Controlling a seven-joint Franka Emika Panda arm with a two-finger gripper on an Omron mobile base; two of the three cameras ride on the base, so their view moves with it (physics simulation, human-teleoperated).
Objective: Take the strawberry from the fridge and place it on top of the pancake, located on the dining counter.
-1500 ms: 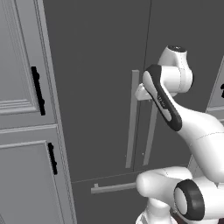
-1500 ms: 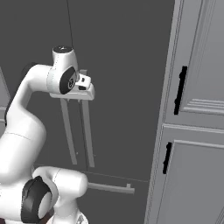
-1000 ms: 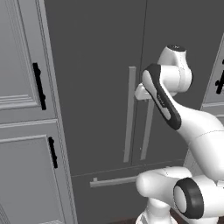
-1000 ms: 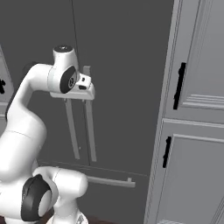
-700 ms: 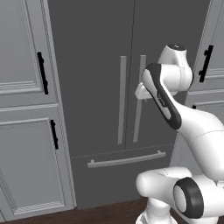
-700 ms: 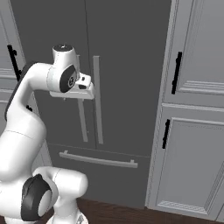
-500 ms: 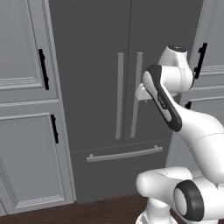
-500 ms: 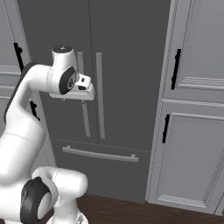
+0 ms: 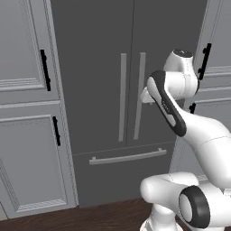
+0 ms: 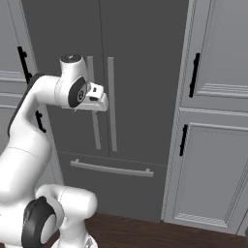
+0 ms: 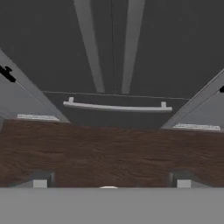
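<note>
While the fridge (image 9: 131,67) stands closed between cabinets (image 9: 27,135), hiding its inside, the gripper (image 11: 111,181) hangs wide and empty over the floor (image 11: 109,153).

fridge (image 9: 99,67) | dark grey, double doors shut | two vertical bar handles | drawer below

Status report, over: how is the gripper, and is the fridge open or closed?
Gripper open, empty, short of the fridge. Both doors shut, handles untouched. Strawberry unseen. Nothing in the way.
</note>
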